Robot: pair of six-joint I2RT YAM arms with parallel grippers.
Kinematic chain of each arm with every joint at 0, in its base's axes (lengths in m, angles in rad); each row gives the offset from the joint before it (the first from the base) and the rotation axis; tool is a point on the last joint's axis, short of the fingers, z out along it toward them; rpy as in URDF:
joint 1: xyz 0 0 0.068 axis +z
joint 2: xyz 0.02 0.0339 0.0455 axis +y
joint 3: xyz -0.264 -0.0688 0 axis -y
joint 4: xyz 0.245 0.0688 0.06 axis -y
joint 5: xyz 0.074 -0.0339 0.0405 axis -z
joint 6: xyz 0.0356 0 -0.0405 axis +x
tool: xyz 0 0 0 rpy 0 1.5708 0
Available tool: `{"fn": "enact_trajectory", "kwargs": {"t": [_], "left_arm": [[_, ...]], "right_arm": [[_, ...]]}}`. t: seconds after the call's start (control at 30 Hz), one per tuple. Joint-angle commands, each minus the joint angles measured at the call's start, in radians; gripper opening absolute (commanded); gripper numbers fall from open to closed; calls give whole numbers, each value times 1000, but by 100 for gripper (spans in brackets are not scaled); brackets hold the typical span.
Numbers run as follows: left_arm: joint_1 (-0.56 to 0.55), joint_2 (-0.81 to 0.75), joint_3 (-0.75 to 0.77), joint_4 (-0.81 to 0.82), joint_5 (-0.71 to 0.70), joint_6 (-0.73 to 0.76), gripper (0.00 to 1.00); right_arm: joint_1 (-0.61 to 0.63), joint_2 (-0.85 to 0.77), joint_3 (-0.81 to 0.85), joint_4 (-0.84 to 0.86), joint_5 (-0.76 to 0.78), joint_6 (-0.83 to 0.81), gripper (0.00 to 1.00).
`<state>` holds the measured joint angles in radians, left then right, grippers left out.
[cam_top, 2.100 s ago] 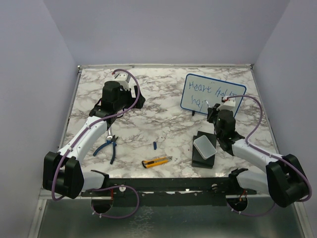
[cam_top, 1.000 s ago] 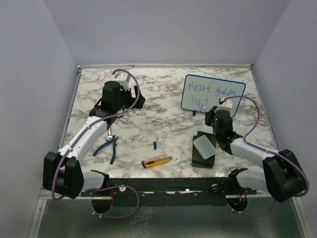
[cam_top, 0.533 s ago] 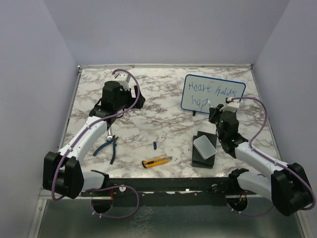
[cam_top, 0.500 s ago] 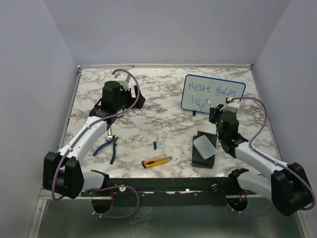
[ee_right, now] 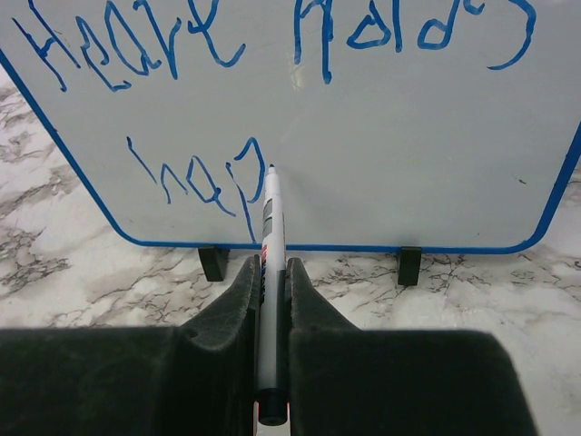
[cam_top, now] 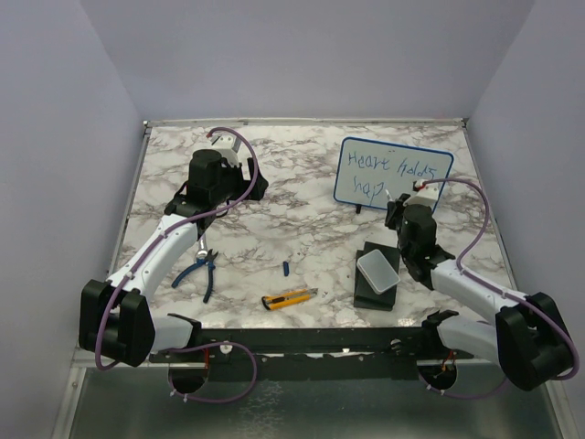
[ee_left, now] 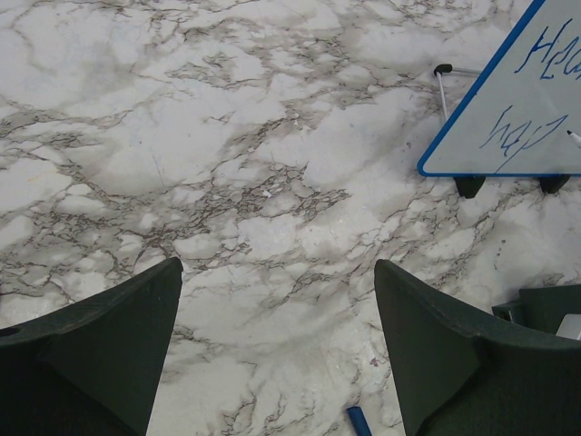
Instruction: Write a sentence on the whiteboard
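Observation:
The whiteboard (cam_top: 395,173) with its blue frame stands upright on black feet at the back right. The sentence (ee_right: 218,41) in blue marker reads roughly "Heart holds", with "hap" (ee_right: 195,177) on a second line. My right gripper (ee_right: 270,263) is shut on a white marker (ee_right: 270,227), whose tip sits at the board just right of the "p". From above, the right gripper (cam_top: 400,203) is at the board's lower edge. My left gripper (cam_top: 252,184) is open over bare marble, far left of the board, with nothing between its fingers (ee_left: 109,336).
A black block with a pale grey box (cam_top: 377,271) on it lies just near of the right gripper. Blue pliers (cam_top: 203,270), a small blue cap (cam_top: 285,268) and a yellow utility knife (cam_top: 290,296) lie on the marble table (cam_top: 302,219) toward the front.
The second line has grown from "ha" to "hap". The right wrist swung slightly right, then eased back left with the marker. The left arm has not moved.

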<state>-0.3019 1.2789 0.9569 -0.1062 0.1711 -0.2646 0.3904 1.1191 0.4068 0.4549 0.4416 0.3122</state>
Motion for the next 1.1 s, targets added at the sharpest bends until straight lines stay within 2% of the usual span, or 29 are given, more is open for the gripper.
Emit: {"fn": "enact_trajectory", "kwargs": {"t": [0.0,0.67,1.07], "left_arm": [[6,-15,-14,17,0,7,87],[6,-15,-14,17,0,8,87],[6,-17,-14,18,-1,8,88]], "right_arm": [[-12,18,24,20,34,-19,1],[-25,42,39,61,28,-41,1],[-28,65,21,-30,16,62,1]]}}
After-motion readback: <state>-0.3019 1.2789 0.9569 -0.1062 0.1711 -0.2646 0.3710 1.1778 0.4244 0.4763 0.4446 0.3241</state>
